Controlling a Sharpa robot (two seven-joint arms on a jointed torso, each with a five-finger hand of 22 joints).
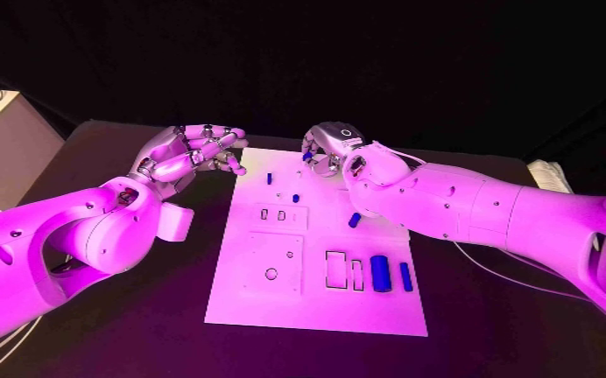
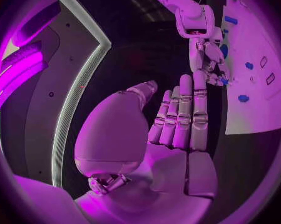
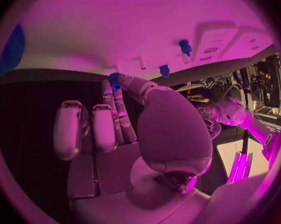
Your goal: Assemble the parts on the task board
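Note:
The white task board (image 1: 316,308) lies in the middle of the black table. My right hand (image 1: 336,147) is down at its far edge and pinches a small blue part (image 3: 113,79) between thumb and fingertips. My left hand (image 1: 189,155) is raised beside the board's far left corner, fingers straight and close together (image 2: 184,114), holding nothing. On the board stand small blue pegs (image 1: 269,178) (image 1: 296,197), and another blue piece (image 1: 355,219) lies under the right forearm. A thick blue cylinder (image 1: 380,273) and a thin blue bar (image 1: 405,276) lie near the front right, beside empty slots (image 1: 337,269).
A pale box (image 1: 19,142) stands at the table's left edge. A white object (image 1: 549,175) lies at the far right. A thin cable (image 1: 486,269) trails under the right arm. Bare table stretches in front of the board.

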